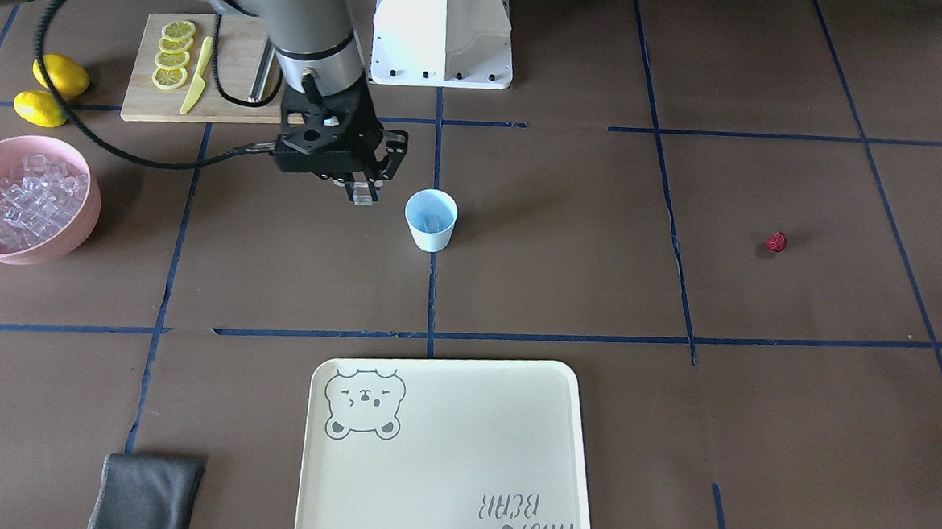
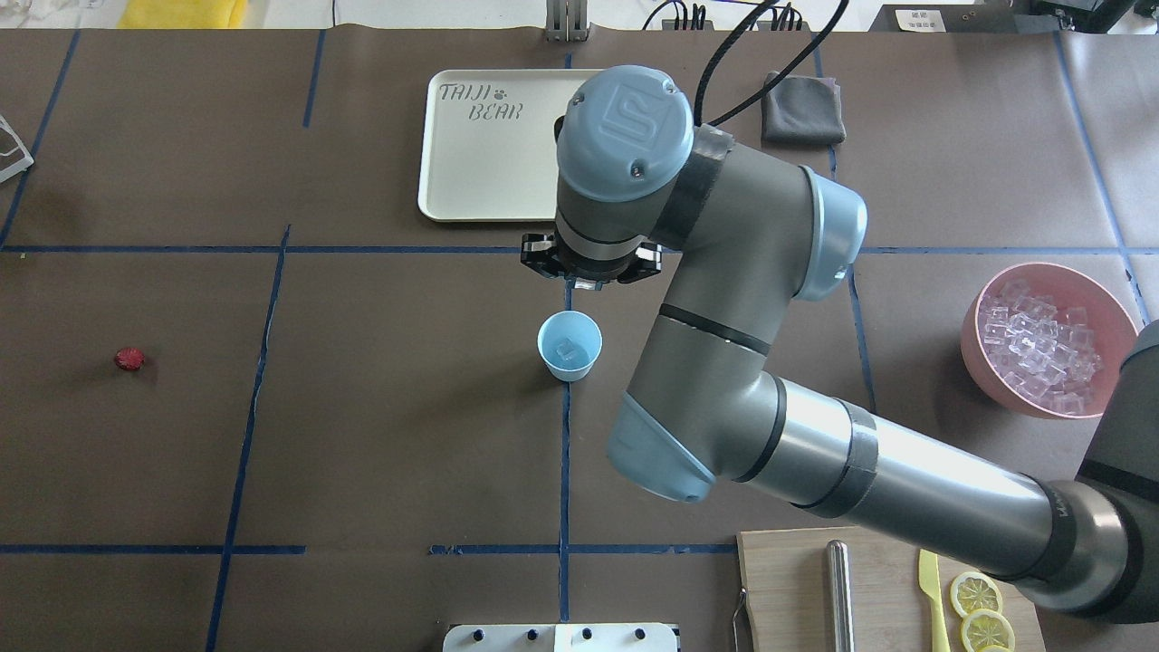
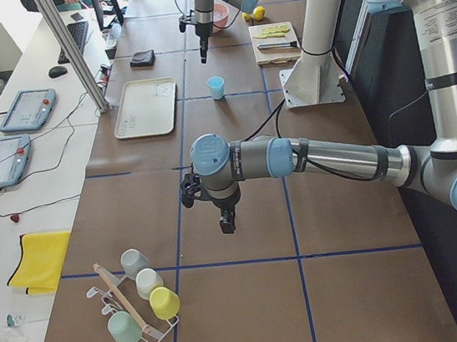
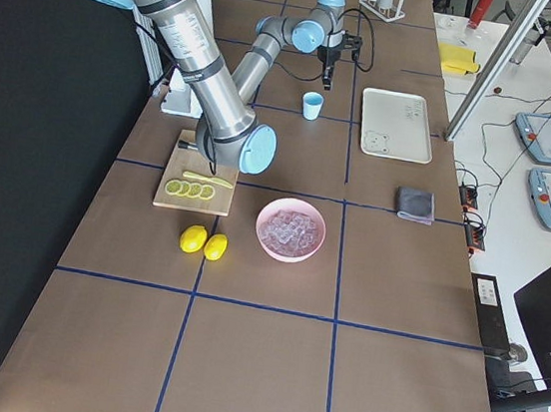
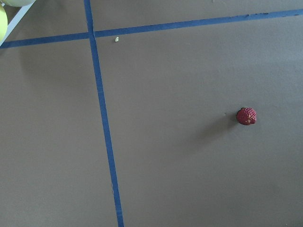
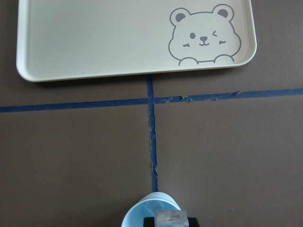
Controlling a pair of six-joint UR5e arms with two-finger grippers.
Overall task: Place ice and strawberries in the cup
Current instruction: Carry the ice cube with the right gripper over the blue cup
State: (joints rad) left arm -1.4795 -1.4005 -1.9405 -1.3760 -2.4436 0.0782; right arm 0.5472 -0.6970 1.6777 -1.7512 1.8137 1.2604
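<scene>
**Ice cube gripped beside the cup**

The right pincer is clamped on one clear ice cube, with its fingers pointed straight down above the table. In the front-facing view the pale blue cup is seen near it at four o'clock. The cup is upright, with a second cube lying inside.

The strawberry is found well apart at the cup's three o'clock, alone on the brown surface. At the cup's nine o'clock a pink bowl is heaped with loose ice. At six o'clock a cream tray is laid flat. A cutting board with lemon slices and two lemons are set around the pincer's ten o'clock.

The right arm is bent at the elbow, and most of its pincer is hidden by the wrist from overhead. The left pincer is hung pointing down over bare table. It is wide apart.
</scene>
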